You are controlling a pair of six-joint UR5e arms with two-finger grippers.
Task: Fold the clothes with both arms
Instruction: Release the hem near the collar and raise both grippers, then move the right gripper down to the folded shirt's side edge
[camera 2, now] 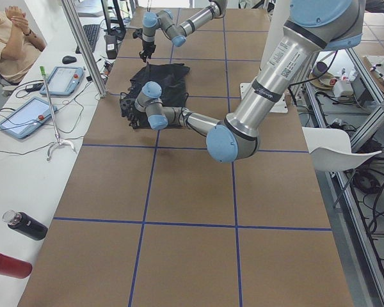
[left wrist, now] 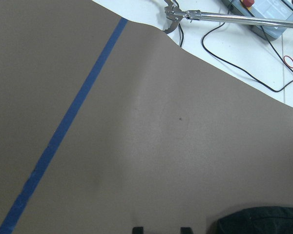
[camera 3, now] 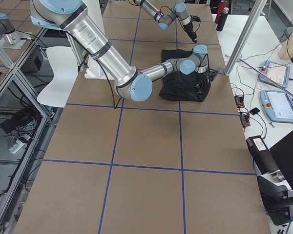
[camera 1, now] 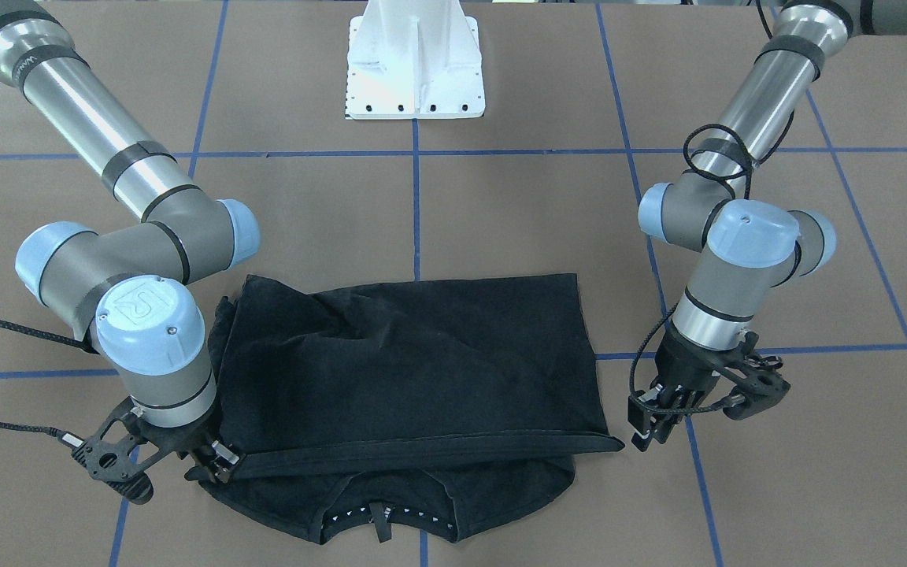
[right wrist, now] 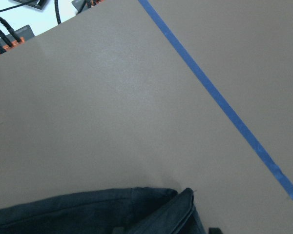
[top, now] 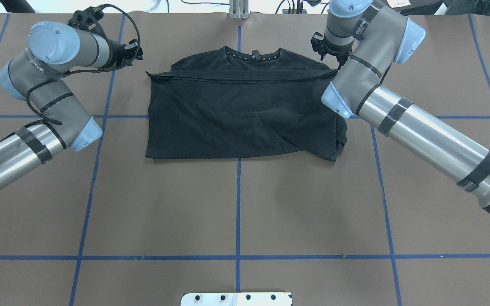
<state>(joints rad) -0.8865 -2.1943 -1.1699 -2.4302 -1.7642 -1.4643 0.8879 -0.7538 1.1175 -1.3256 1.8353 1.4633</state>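
Black T-shirt (camera 1: 422, 370) lies flat on the brown worktop (camera 1: 501, 213), doubled toward the collar (camera 1: 383, 524). It is soft matte knit, creased, and its long axis runs from arm to arm. The right gripper (camera 1: 213, 465) is nearer, touching one end of the thick hem (camera 1: 422, 457); whether it pinches the cloth I cannot tell. The left gripper (camera 1: 654, 421) hangs just beside the other end, clear of the cloth, jaws spread and empty.

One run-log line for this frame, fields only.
T-shirt: hem folded toward collar, collar showing | left gripper: open, off cloth beside fold corner | right gripper: at opposite fold corner, grip unclear
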